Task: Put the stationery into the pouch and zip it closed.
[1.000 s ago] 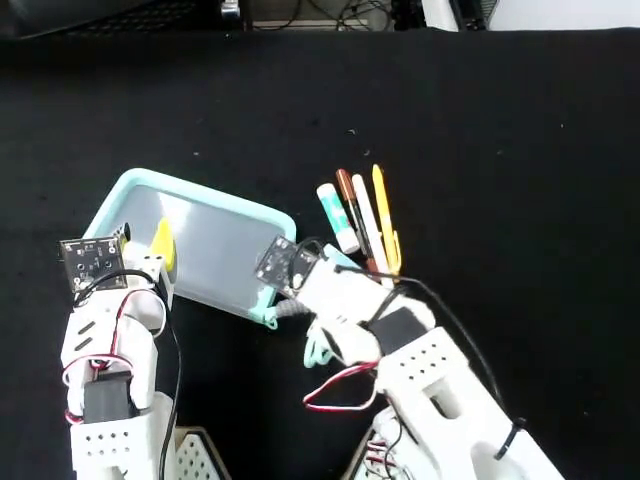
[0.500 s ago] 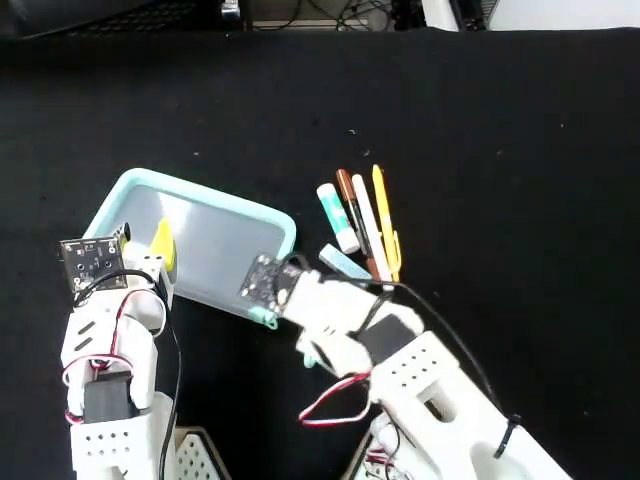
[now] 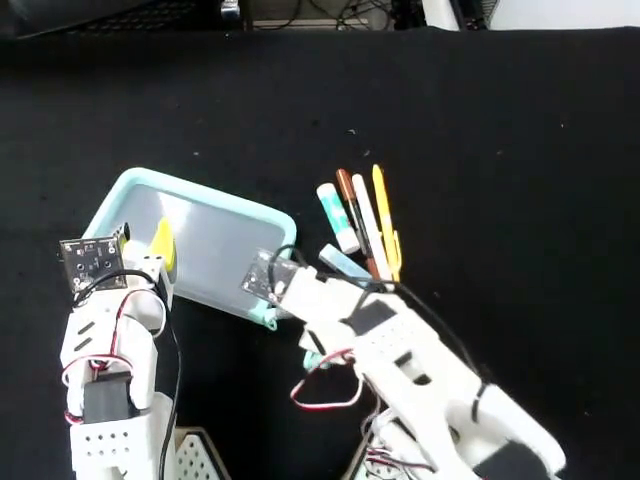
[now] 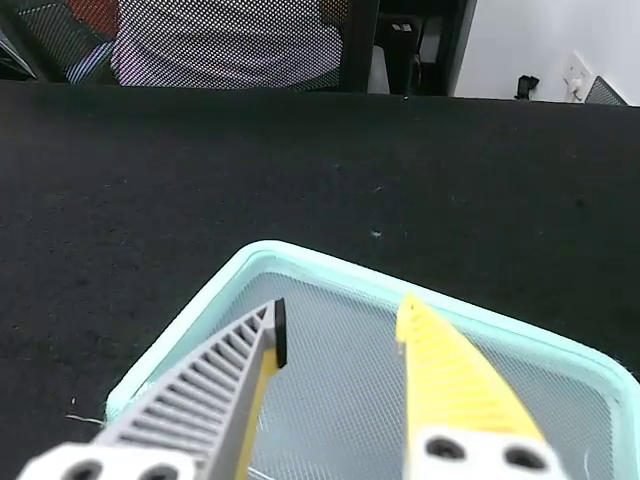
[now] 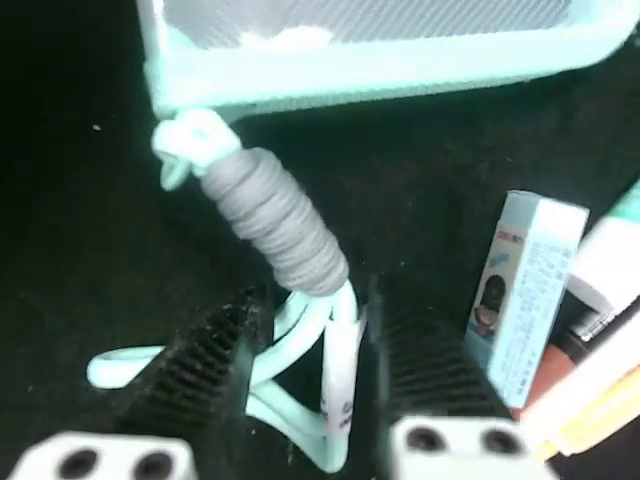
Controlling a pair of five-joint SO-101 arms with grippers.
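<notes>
- The pouch [image 3: 215, 245] is seen lying flat on the black table [image 3: 480, 150], over on the left side, teal rim all round and grey mesh facing up. Whether the zip is done up can't be made out.
- The left claw [image 4: 340, 315] is parked right over the pouch's near-left end, partly open, one grey finger and one yellow one, with nothing held between them. Just mesh is seen below the gap.
- The right claw [image 5: 310, 295] is set low at the pouch's near-right corner, where a grey wrapped pull [image 5: 275, 220] hangs off the rim.
- A teal strap [image 5: 325, 390] runs on from that pull and is looped between the two black fingers. The fingers are partly spread around it, and a sliver of dark gap is left on one side, so it isn't pinched tight.
- The stationery is all outside the pouch, just to its right on the table: a glue stick [image 3: 336, 215], then a brown pen [image 3: 349, 208], a white pen [image 3: 366, 225] and a yellow pen [image 3: 384, 215], laid side by side and touching.
- A small box [image 5: 530, 300] is tucked at the near end of the pens, just beside the right claw.
</notes>
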